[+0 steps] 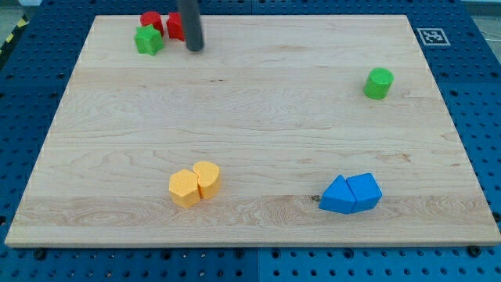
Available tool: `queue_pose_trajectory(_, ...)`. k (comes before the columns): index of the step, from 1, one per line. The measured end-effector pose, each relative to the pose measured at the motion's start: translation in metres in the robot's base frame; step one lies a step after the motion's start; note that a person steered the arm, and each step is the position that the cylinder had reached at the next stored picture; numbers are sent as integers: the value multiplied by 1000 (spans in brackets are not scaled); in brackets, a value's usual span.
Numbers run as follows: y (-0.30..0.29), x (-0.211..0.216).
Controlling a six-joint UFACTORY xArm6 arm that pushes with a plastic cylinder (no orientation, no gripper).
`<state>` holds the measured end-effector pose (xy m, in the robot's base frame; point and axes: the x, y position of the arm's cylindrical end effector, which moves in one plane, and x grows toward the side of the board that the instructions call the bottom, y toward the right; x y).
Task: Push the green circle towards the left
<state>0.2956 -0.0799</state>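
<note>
The green circle (378, 83) is a short green cylinder on the wooden board (250, 110) at the view's right, upper part. My tip (195, 48) is the lower end of a dark rod coming down from the view's top. It rests on the board near the top left, far to the left of the green circle. It stands just right of a red block (176, 26) and a green star-shaped block (148, 40).
Another red block (150, 21) sits at the top left behind the green star. Two yellow blocks (195, 183) touch each other at the bottom centre-left. Two blue blocks (351, 193) touch at the bottom right. A blue pegboard (477, 102) surrounds the board.
</note>
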Motion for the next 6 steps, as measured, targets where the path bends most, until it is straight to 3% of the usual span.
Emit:
queue_pose_trajectory(1,41,66)
queue_pose_trajectory(2,114,94)
queue_pose_trajectory(4,306,98)
queue_pose_trajectory(6,392,139)
